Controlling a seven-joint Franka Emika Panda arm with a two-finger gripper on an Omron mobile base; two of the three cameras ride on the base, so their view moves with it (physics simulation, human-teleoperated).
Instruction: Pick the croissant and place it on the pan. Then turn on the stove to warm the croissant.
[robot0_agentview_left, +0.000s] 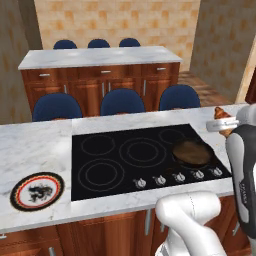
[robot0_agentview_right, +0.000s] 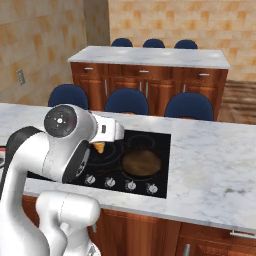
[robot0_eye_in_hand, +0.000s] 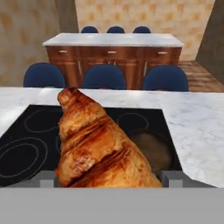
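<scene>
The fingers (robot0_eye_in_hand: 104, 177) stand wide apart with the croissant (robot0_eye_in_hand: 98, 146) between them, gripped at its broad end so that it juts out ahead of the hand, its pointed tip toward the far edge of the stove (robot0_eye_in_hand: 26, 140). In the hand view one grey fingertip (robot0_eye_in_hand: 46, 177) shows at each side of the pastry's base, both pressed against it. The croissant is lifted off the surface (robot0_agentview_left: 35, 145); from the left base view it (robot0_agentview_left: 222, 116) shows as a golden patch just beyond the hand, past the far right corner of the stove (robot0_agentview_left: 125, 155), and from the right base view a small orange piece (robot0_agentview_right: 100, 147) peeks out below the white wrist.

The pan (robot0_agentview_left: 191, 152) sits on the right front burner, dark brown, round and shallow. In the hand view it (robot0_eye_in_hand: 153, 148) lies just behind and to the right of the held croissant, partly hidden by it. A row of silver knobs (robot0_agentview_left: 177, 176) runs along the stove's near edge, just in front of the pan.

A white plate (robot0_agentview_left: 37, 191) with a red-and-black rim and a black emblem rests on the surface left of the stove, well apart from the pan. Blue chairs (robot0_agentview_left: 122, 101) stand along the far side of the surface.
</scene>
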